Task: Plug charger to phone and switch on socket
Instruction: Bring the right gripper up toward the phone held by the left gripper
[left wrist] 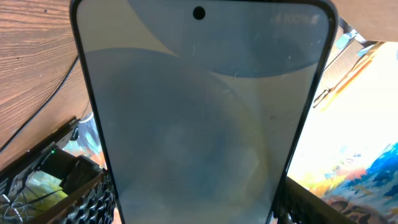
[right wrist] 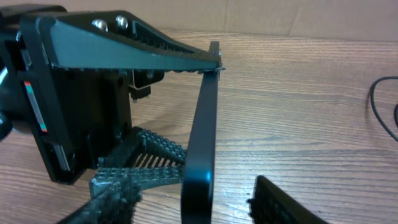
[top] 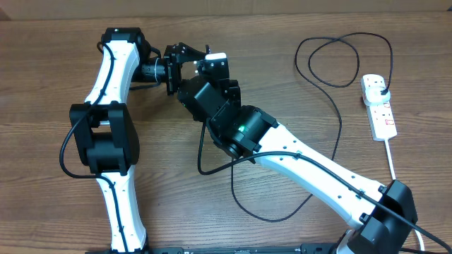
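**Phone** (left wrist: 199, 124): slim glass slab with rounded corners, a pale blue-grey screen and a thin black rim. It is held off the table (top: 63, 70), near the far edge and left of centre.

**Left gripper** (top: 205, 63): black ribbed fingers (right wrist: 140, 40) clamped across the phone's width.

**Right gripper** (right wrist: 199, 202): jaws partly apart, with one toothed finger on each side of the phone's edge. There is a gap on both sides, and nothing is gripped.

**Charger** (top: 341, 130): thin black cable lying in loose loops on the wood grain. Its plug is seated in the socket.

**Socket** (top: 381, 113): white oblong strip with red marks, lying by the right edge.
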Robot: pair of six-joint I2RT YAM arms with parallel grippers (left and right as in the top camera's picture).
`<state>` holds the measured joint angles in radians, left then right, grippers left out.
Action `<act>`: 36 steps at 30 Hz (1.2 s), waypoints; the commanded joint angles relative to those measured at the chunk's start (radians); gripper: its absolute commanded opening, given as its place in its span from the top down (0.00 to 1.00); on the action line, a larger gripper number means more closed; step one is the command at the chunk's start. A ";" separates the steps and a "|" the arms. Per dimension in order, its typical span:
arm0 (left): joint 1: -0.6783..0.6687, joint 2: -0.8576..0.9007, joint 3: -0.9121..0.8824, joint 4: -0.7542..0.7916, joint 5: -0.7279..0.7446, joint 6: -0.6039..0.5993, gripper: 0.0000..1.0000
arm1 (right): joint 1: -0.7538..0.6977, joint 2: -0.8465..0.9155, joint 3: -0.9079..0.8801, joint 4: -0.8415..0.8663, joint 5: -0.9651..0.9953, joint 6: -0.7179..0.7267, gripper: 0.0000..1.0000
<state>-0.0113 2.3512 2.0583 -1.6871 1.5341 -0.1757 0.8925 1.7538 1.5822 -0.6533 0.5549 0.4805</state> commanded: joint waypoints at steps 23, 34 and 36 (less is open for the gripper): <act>0.000 -0.008 0.026 -0.003 0.047 0.023 0.28 | 0.006 0.025 0.024 0.040 0.010 0.002 0.59; 0.000 -0.008 0.026 -0.003 0.048 0.023 0.28 | 0.004 0.025 0.024 0.046 0.025 0.002 0.61; 0.000 -0.008 0.026 -0.003 0.048 0.023 0.28 | 0.004 0.025 0.024 0.047 0.031 0.002 0.62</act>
<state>-0.0113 2.3512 2.0583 -1.6871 1.5337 -0.1757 0.8928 1.7748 1.5822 -0.6140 0.5591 0.4778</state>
